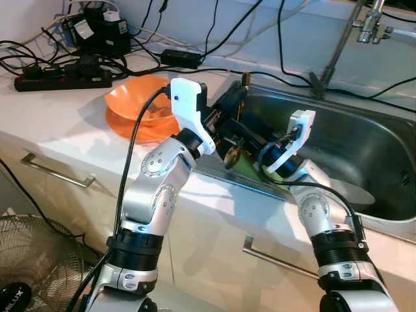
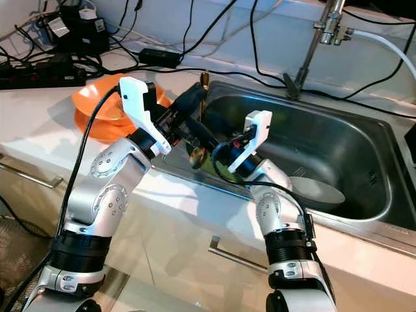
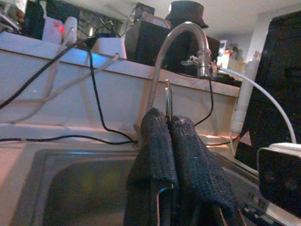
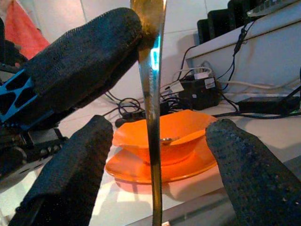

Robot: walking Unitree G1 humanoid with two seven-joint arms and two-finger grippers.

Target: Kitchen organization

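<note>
My left gripper [image 1: 235, 101] hovers over the sink's left rim, shut on the thin handle of a brass-coloured metal spoon [image 1: 232, 155]. The spoon hangs upright, bowl end down, near the rim. In the left wrist view the handle [image 3: 167, 96] sticks out from between the pressed fingertips [image 3: 157, 127]. My right gripper [image 4: 160, 127] reaches in from the sink side and is open, one finger [image 4: 70, 174] on each side of the spoon handle [image 4: 151, 117], not touching it. An orange bowl [image 1: 140, 104] sits on an orange plate [image 1: 130, 130] on the counter, left of the sink.
The steel sink [image 1: 364, 140] holds a grey plate [image 1: 354, 192] and something green [image 1: 250, 168] under the spoon. A faucet [image 1: 370, 23] stands behind it. A power strip [image 1: 58, 77] and cables crowd the back left counter. A fan [image 1: 32, 253] stands on the floor.
</note>
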